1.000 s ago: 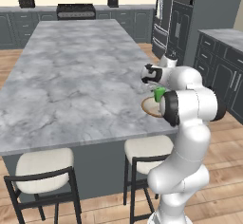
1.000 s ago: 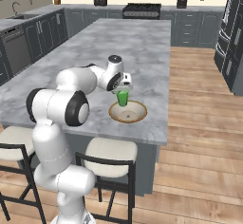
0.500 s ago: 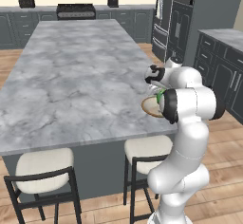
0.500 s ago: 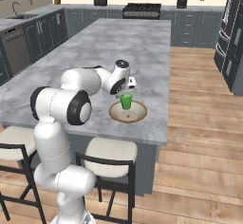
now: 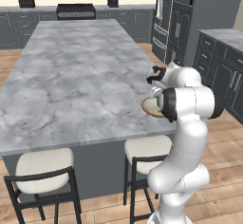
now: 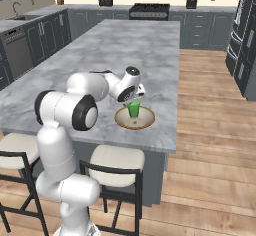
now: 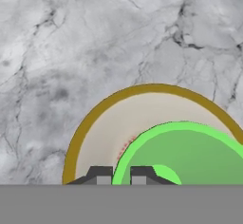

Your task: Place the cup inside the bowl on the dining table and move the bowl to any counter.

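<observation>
The cup (image 6: 133,109) now stands low inside the bowl (image 6: 134,118), at the centre of the right base view; a second ago it was higher, over the bowl. The gripper (image 7: 115,176) stays clamped on the cup's rim, one finger inside. Whether the cup already rests on the bottom, I cannot say. The bowl sits near the dining table's (image 6: 75,75) right edge, so releasing seems next.

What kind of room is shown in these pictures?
A rendered home kitchen, it seems: a large marble island with stools, a stove on the far counter, and dark grey cabinets along the walls.
</observation>
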{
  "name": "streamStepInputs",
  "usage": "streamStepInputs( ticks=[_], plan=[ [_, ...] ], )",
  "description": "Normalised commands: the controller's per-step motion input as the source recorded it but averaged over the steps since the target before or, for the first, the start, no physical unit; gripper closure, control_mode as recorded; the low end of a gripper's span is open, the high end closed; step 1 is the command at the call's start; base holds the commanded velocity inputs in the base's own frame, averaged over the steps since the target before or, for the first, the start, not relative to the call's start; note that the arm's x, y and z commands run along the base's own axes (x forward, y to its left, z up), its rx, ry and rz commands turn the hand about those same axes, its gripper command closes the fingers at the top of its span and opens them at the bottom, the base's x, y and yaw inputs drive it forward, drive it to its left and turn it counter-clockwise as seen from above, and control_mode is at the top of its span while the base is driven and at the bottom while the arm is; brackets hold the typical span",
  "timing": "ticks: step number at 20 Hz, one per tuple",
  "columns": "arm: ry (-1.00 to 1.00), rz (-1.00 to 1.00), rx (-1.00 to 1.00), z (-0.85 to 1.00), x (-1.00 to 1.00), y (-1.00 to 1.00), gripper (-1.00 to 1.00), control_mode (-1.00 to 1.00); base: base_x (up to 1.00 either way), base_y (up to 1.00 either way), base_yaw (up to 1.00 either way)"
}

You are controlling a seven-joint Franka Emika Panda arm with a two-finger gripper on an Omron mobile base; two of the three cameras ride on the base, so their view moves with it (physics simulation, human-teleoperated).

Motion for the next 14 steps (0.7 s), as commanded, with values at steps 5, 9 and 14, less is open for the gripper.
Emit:
streamStepInputs(
  ticks=[5,9,14],
  plan=[
    [0.00,0.09,0.00,-0.13,0.00,0.00,1.00,-1.00,0.00,0.00,0.00],
    [0.00,0.08,0.00,-0.13,0.00,-0.02,1.00,-1.00,0.00,0.00,0.00],
    [0.00,0.07,0.00,-0.09,-0.13,0.00,1.00,-1.00,0.00,0.00,0.00]
  ],
)
